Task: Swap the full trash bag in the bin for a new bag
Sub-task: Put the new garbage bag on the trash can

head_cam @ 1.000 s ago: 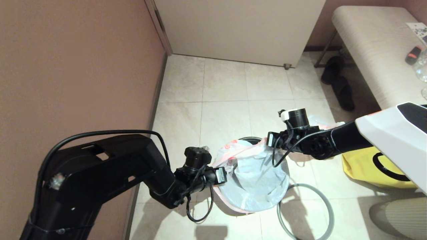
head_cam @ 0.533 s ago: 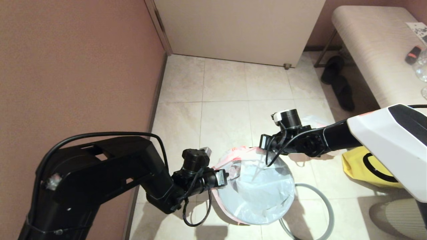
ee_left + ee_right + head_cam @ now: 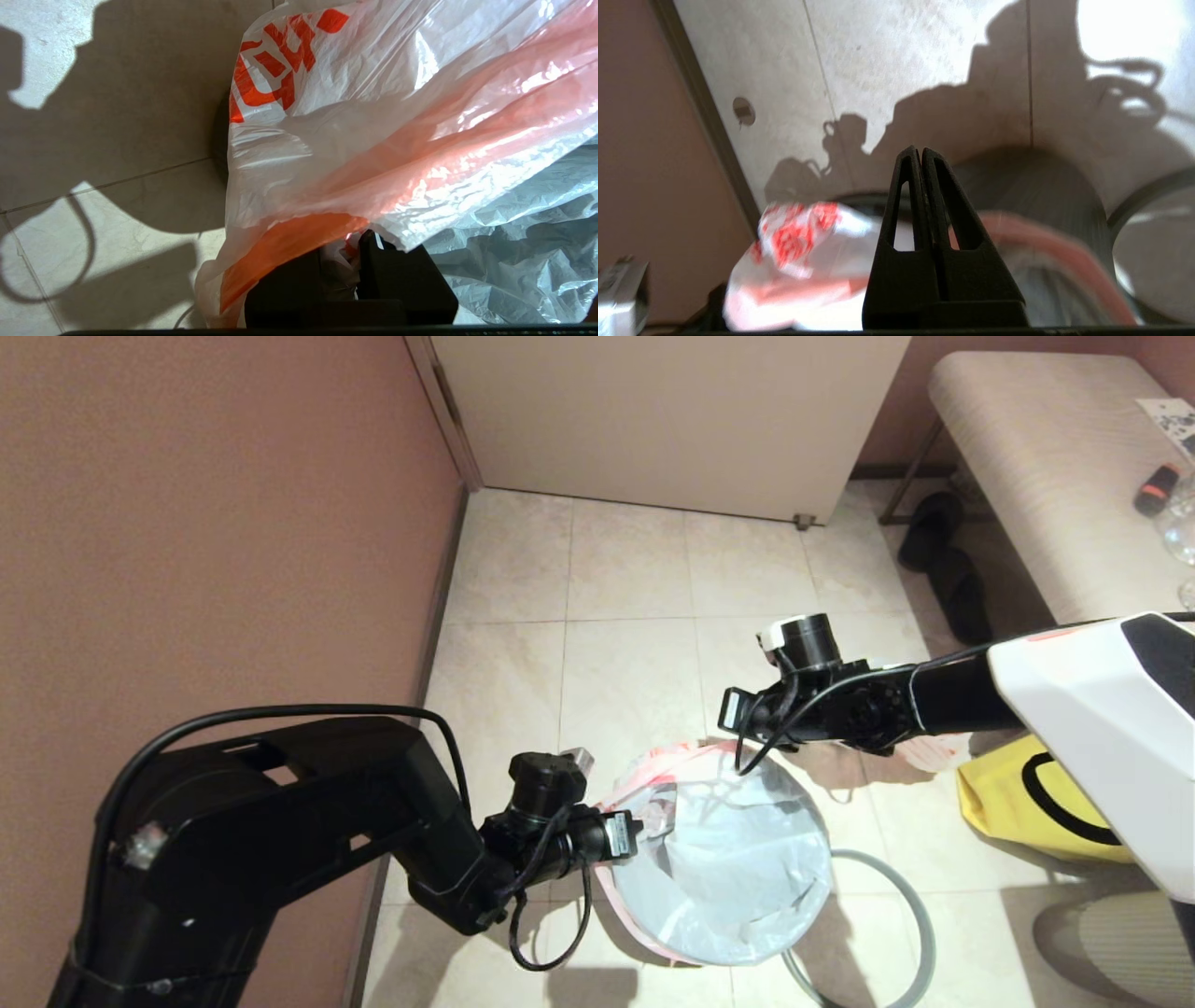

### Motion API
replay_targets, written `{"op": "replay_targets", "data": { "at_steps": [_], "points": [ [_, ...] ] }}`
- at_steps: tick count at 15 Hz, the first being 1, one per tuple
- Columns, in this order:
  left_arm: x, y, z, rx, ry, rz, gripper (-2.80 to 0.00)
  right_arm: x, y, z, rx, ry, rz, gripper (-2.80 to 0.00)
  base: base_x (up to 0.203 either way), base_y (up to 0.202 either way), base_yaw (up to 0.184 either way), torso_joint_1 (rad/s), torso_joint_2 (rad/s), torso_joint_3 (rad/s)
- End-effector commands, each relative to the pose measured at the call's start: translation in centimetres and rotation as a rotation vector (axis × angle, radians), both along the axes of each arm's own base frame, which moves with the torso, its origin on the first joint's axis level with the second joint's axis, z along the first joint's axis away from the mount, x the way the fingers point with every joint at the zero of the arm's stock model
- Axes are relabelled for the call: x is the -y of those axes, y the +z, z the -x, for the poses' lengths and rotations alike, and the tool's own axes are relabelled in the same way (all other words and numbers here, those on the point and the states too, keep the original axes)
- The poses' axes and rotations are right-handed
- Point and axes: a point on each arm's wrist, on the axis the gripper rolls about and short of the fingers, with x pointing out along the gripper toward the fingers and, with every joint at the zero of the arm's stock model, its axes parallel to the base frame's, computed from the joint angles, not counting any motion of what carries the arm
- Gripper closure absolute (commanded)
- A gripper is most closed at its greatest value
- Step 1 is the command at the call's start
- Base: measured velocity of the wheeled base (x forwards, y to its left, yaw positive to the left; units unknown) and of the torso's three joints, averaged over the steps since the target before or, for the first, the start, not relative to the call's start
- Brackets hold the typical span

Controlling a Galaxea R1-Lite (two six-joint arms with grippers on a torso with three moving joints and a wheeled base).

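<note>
Left pincer point(image 3: 340, 254) seemingly pinches new bag point(image 3: 402, 116) (over bin point(image 3: 1031, 186)).

new bag point(image 3: 724, 868) lies in the bin point(image 3: 1031, 186), just right of left gripper point(image 3: 341, 261) | hoop point(image 3: 910, 915) on floor right of bin | right gripper point(image 3: 920, 158) above bin's far edge

Yellow fabric bag point(image 3: 1013, 807), black slippers point(image 3: 943, 560), padded bench point(image 3: 1046, 467), white door point(image 3: 672, 420)

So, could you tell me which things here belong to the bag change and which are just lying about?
Job: new bag, bin, grey hoop, left gripper clamping the bag's mouth, right gripper, shut.
Lying about: yellow bag, dark slippers, bench.
</note>
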Motion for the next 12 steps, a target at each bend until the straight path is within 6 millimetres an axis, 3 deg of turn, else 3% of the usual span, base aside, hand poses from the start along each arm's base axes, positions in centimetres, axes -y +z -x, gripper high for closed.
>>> {"op": "replay_targets", "data": {
  "at_steps": [1,4,5,10,12],
  "points": [
    [0.0,-0.1,-0.1,0.001,0.001,0.002,0.0,0.1,2.5,2.2,-0.034,0.039,-0.022,0.0,0.0,0.0,0.0,0.0,0.0,0.0],
    [0.0,-0.1,-0.1,0.0,0.003,0.002,0.0,0.1,3.6,4.5,-0.085,0.096,-0.029,0.0,0.0,0.0,0.0,0.0,0.0,0.0],
    [0.0,-0.1,-0.1,0.001,0.001,0.004,0.0,0.0,3.1,4.7,-0.117,0.131,-0.016,0.0,0.0,0.0,0.0,0.0,0.0,0.0],
    [-0.1,0.1,-0.1,0.016,0.001,0.016,0.0,-1.4,-1.4,3.4,-0.183,0.286,0.116,0.0,0.0,0.0,0.0,0.0,0.0,0.0],
    [-0.1,0.1,-0.1,0.017,0.001,0.017,0.0,-2.3,-1.5,2.7,-0.155,0.306,0.116,0.0,0.0,0.0,0.0,0.0,0.0,0.0]
  ]
}}
